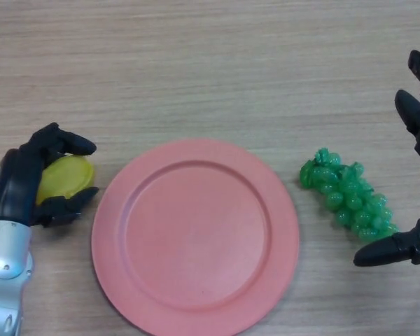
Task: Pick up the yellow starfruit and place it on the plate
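Note:
The yellow starfruit (64, 178) sits at the left of the wooden table, just left of the pink plate (194, 234). My left hand (29, 180) is curled round the starfruit, with fingers above it and the thumb below it. The plate is bare and lies in the middle of the head view. My right hand (416, 122) is at the right edge with its fingers spread and nothing in it; its thumb (392, 250) points left below the grapes.
A bunch of green grapes (347, 195) lies right of the plate, between my right hand's fingers and thumb but not touched.

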{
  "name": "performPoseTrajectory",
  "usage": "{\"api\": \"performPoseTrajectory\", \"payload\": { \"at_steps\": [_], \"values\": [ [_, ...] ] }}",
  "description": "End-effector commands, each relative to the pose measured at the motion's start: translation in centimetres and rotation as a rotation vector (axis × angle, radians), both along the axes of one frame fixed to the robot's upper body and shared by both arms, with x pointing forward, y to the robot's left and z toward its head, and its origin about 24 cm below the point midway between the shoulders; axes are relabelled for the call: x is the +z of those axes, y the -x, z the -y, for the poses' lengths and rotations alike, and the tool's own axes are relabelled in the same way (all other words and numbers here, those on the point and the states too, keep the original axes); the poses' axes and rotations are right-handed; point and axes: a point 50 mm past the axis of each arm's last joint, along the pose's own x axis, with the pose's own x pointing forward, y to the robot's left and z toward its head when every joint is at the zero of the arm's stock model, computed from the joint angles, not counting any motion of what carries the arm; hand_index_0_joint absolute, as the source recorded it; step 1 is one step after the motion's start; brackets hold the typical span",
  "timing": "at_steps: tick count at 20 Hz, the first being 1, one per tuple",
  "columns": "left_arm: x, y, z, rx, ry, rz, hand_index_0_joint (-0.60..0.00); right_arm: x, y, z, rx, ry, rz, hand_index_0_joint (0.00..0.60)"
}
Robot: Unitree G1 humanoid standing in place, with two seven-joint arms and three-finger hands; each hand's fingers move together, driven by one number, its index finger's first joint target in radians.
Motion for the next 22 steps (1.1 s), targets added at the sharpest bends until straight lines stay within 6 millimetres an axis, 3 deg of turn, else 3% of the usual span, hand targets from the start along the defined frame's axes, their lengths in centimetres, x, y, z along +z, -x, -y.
{"api": "performPoseTrajectory", "payload": {
  "at_steps": [1, 4, 5, 6, 7, 8, 9, 10, 11, 12, 15, 17, 20, 21, 22],
  "values": [
    [6.2, 0.6, -1.8, 0.057, -0.007, 0.319, -0.55, 2.9, 1.0, 0.4, 0.001, 0.011, 0.178, 0.0],
    [7.2, 1.0, -0.8, 0.023, 0.004, 0.348, -0.201, 2.9, 1.0, 0.3, 0.004, 0.011, 0.174, 0.0],
    [8.4, 1.7, 1.1, -0.044, 0.023, 0.385, -0.058, 2.8, 1.0, 0.3, 0.008, 0.008, 0.167, 0.0],
    [9.1, 2.3, 2.3, -0.093, 0.028, 0.404, 0.0, 2.8, 1.0, 0.3, 0.01, 0.003, 0.163, 0.0],
    [9.0, 2.3, 2.7, -0.108, 0.027, 0.405, -0.15, 2.8, 1.0, 0.3, 0.01, 0.002, 0.164, 0.0],
    [8.9, 2.4, 3.2, -0.125, 0.029, 0.401, -0.251, 2.8, 1.0, 0.3, 0.01, 0.001, 0.165, 0.0],
    [8.8, 2.7, 4.4, -0.171, 0.017, 0.393, -0.3, 2.8, 1.0, 0.4, 0.01, -0.001, 0.166, 0.0],
    [8.6, 2.8, 5.2, -0.203, 0.006, 0.396, -0.199, 2.7, 1.0, 0.4, 0.009, -0.001, 0.167, 0.0],
    [8.1, 3.3, 7.0, -0.265, -0.035, 0.396, -0.057, 2.7, 1.0, 0.5, 0.004, -0.005, 0.173, 0.0],
    [7.7, 3.5, 7.9, -0.299, -0.065, 0.389, 0.0, 2.7, 1.0, 0.6, 0.001, -0.009, 0.174, 0.0],
    [7.3, 3.4, 7.9, -0.3, -0.113, 0.374, -0.4, 2.7, 0.9, 0.7, -0.002, -0.005, 0.175, 0.0],
    [7.3, 3.2, 7.7, -0.293, -0.149, 0.382, -0.6, 2.7, 0.7, 0.7, -0.004, 0.007, 0.18, 0.0],
    [8.1, 3.4, 7.2, -0.31, -0.073, 0.402, -0.6, 2.7, 0.6, 0.7, -0.002, 0.004, 0.184, 0.0],
    [8.7, 3.7, 6.8, -0.333, 0.114, 0.406, -0.6, 2.6, 0.6, 0.7, -0.002, 0.01, 0.18, 0.0],
    [8.9, 3.7, 6.6, -0.335, 0.146, 0.41, -0.6, 2.5, 0.5, 0.6, -0.001, 0.01, 0.172, 0.0]
  ]
}}
